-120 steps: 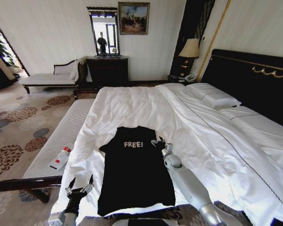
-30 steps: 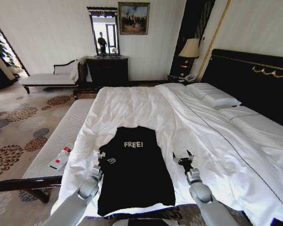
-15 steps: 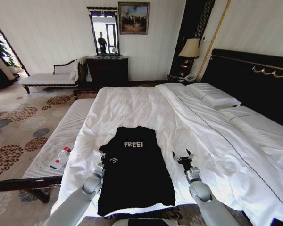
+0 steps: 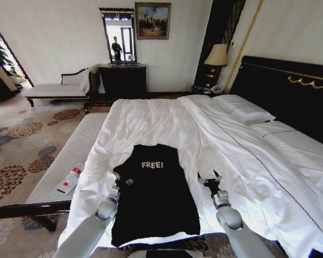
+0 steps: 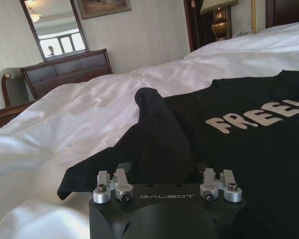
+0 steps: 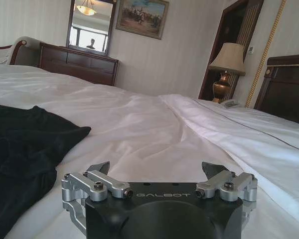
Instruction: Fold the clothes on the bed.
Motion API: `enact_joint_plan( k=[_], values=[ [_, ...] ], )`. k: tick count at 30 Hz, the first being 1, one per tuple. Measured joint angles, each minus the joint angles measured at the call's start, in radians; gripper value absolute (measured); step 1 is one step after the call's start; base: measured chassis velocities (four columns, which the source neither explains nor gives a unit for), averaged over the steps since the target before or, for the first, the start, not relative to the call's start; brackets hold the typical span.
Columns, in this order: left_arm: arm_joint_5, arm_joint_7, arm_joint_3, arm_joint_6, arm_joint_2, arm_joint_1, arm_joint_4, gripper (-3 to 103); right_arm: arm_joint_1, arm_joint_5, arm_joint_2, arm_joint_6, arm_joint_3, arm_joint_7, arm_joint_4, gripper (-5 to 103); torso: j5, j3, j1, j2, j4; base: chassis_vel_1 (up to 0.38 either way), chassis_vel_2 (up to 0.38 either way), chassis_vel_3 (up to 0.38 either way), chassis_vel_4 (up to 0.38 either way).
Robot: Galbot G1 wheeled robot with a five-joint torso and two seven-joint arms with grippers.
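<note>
Head view, our right gripper [image 4: 209,179]: jaws spread wide, holding nothing, above white duvet.
Our left gripper [image 4: 120,179]: closing on the T-shirt [image 4: 153,193] sleeve.
T-shirt: flat on bed [image 4: 242,156], between both jaws.

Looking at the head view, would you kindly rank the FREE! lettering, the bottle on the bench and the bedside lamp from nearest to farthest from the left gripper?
From the left gripper:
1. FREE! lettering, on the T-shirt, just beyond it.
2. Bottle, on the bench, to its left.
3. Lamp, far corner by the headboard.

Hotel-style bedroom: large bed [image 4: 167,115], lamp [image 4: 216,56], dresser [image 4: 122,79].
</note>
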Motion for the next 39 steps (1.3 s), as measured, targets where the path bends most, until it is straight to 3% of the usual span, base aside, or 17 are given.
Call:
enact_joint_plan(
  k=[3, 7, 9, 17, 28, 36, 39],
  values=[
    [0.0, -0.001, 0.007, -0.001, -0.001, -0.006, 0.003, 57, -0.002, 0.003, -0.005, 0.0, 0.004, 0.0, 0.002, 100, 0.0, 0.0, 0.0, 0.0, -0.0001, 0.0, 0.0, 0.0, 0.0],
    [-0.001, -0.002, 0.015, -0.001, -0.001, -0.011, 0.007, 36, -0.003, 0.004, -0.005, 0.0, 0.008, 0.0, 0.004, 100, 0.0, 0.0, 0.0, 0.0, 0.0, 0.0, 0.0, 0.0, 0.0],
    [-0.001, -0.002, 0.015, -0.001, -0.001, -0.011, 0.007, 36, -0.003, 0.004, -0.004, -0.001, 0.008, 0.0, 0.004, 100, 0.0, 0.0, 0.0, 0.0, 0.0, 0.0, 0.0, 0.0, 0.0],
    [-0.003, -0.002, 0.008, -0.002, 0.004, -0.004, -0.001, 2, -0.002, 0.003, 0.001, -0.001, 0.001, 0.003, 0.004, 100, -0.0001, 0.0, 0.0, 0.0, 0.0001, 0.0, 0.0, 0.0, 0.0],
    [-0.03, -0.004, -0.013, 0.0, 0.014, -0.003, -0.019, 0, -0.006, -0.002, 0.007, -0.001, 0.001, 0.004, 0.007, 100, -0.0002, 0.0, 0.0, 0.0, 0.0, 0.0, 0.0, 0.0, 0.0],
    [-0.132, -0.007, -0.08, 0.021, 0.053, -0.043, -0.038, 0, -0.011, -0.006, 0.016, 0.002, 0.004, 0.002, 0.007, 100, -0.0001, 0.0, 0.0, 0.0, 0.0001, 0.0, 0.0, 0.0, 0.0],
    [-0.231, -0.019, -0.144, 0.055, 0.063, -0.081, -0.025, 0, -0.011, -0.007, 0.021, 0.002, 0.0, 0.002, 0.009, 100, -0.0001, 0.0, 0.0, 0.0, 0.0, 0.0, 0.0, 0.0, 0.0]
  ],
)
